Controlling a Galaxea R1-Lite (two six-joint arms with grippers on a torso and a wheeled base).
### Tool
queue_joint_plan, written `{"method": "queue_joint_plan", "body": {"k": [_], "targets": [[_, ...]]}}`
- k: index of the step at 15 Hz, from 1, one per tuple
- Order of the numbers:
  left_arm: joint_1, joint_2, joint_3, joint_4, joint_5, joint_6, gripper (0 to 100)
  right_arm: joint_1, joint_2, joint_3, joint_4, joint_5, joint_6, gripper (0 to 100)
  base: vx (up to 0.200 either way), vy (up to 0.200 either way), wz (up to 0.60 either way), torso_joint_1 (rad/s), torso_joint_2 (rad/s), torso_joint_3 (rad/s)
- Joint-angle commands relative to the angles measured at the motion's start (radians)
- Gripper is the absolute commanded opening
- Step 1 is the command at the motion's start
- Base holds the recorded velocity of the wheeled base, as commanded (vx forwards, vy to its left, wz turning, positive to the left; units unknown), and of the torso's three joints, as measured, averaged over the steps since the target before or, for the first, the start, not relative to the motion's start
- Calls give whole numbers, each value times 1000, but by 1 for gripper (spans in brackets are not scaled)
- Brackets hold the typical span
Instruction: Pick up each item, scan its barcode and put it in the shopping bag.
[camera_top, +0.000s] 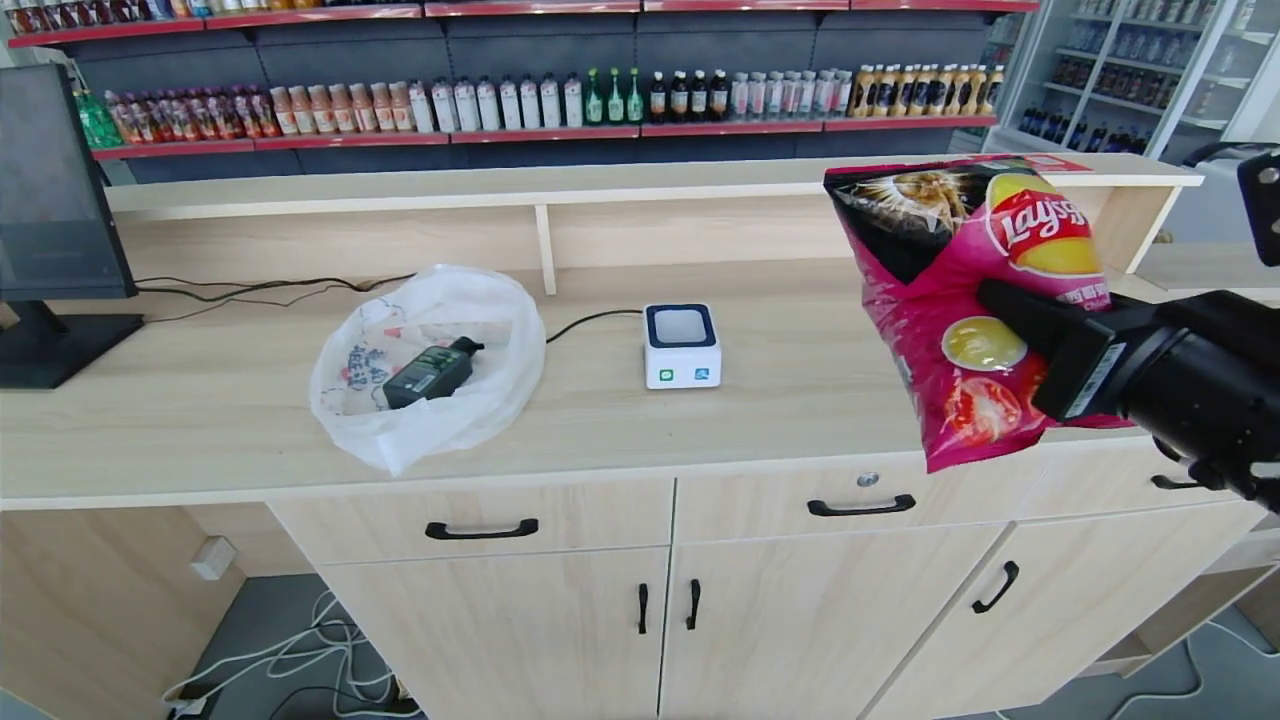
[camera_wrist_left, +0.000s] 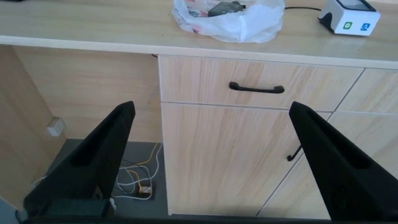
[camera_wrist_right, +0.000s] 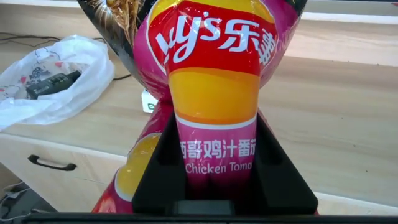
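Right gripper (camera_top: 1005, 300) clamped across the chip bag (camera_top: 950, 230), held aloft at frame right, well apart from the scanner (camera_top: 682, 345) at centre. Barcode not visible; likely needs the bag's back turned flat over the scanner window, grip kept gentle. Left gripper (camera_wrist_left: 211, 109) spread wide, empty. Shopping bag (camera_top: 490, 320) left of centre on the pale wood counter (camera_top: 800, 400). Bottle shelves (camera_top: 600, 100) along the top.

From the head, looks forward and down at middle range over the wooden counter (camera_top: 780, 400), with the drinks shelves (camera_top: 560, 100) behind. From the left wrist, stands back from the cabinet, facing its drawer front (camera_wrist_left: 205, 78), and shares the far-off shopping bag (camera_wrist_left: 230, 18) and scanner (camera_wrist_left: 348, 15). From the right wrist, presses close against the bag of crisps (camera_wrist_right: 217, 93), facing across that same counter toward both.
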Motion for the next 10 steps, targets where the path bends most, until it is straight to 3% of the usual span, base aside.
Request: {"method": "queue_joint_plan", "body": {"k": [1, 3, 5, 10], "targets": [[0, 0, 0, -1, 1, 0, 100, -18, 85, -71, -4, -2, -3, 0, 200, 200, 0, 2, 7, 2], [2, 0, 0, -2, 2, -3, 100, -23, 119, -104, -7, -8, -21, 0, 200, 200, 0, 0, 0, 2], [0, 0, 0, -2, 2, -6, 100, -23, 152, -157, -21, -8, -51, 0, 0, 200, 0, 0, 2, 7], [0, 0, 0, -1, 1, -2, 100, 38, 283, -192, -180, -9, -133, 0, 0, 0, 0, 0, 0, 0]]}}
